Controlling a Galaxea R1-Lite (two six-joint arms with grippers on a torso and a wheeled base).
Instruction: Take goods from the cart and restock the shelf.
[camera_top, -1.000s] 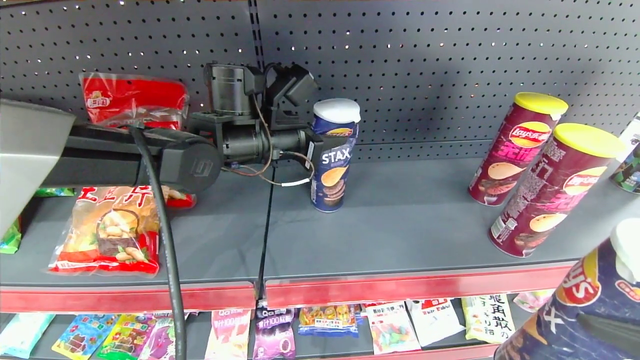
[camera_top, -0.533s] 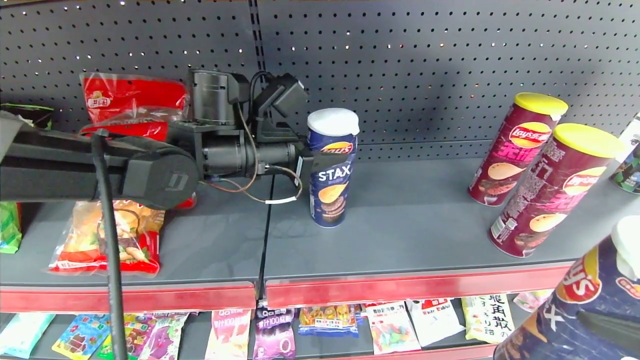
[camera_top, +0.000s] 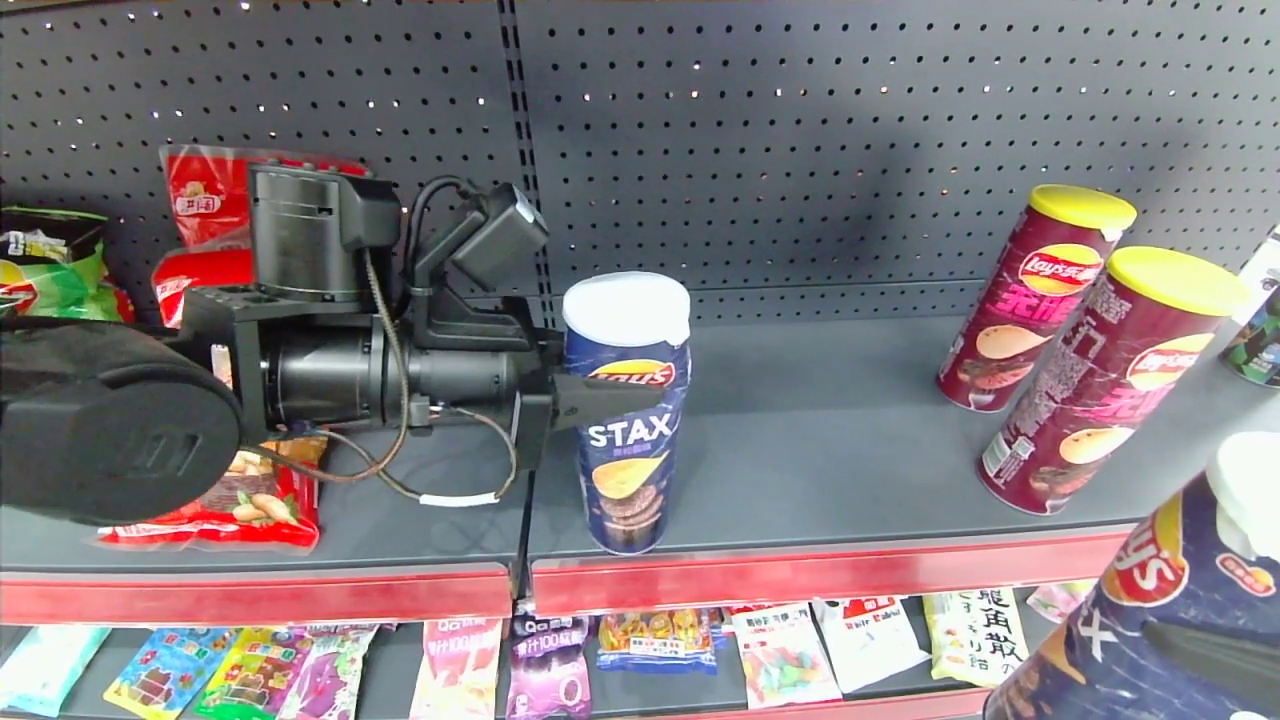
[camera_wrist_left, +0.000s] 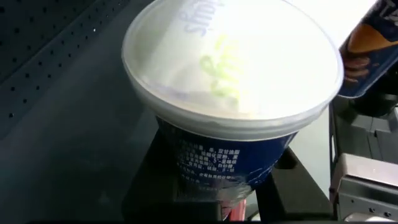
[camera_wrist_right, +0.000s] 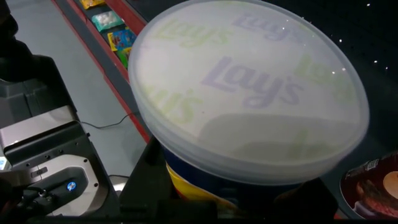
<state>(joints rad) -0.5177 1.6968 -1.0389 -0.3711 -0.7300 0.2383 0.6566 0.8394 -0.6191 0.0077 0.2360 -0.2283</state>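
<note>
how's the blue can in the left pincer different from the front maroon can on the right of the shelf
The blue can has a white lid; the front maroon can has a yellow one. The blue can is clamped in the left pincer; the maroon can stands free. The blue can is at the front edge of the shelf, near the middle; the maroon can is far right, beside a twin. Both are tall lidded crisp tubes.

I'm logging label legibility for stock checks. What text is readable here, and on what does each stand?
"STAX": blue can in the left end effector.
"Lay's": lid of the second blue can, and logos on the maroon cans.
Too small or blurred to read: red bag, lower-shelf packets, other print on the cans.
</note>
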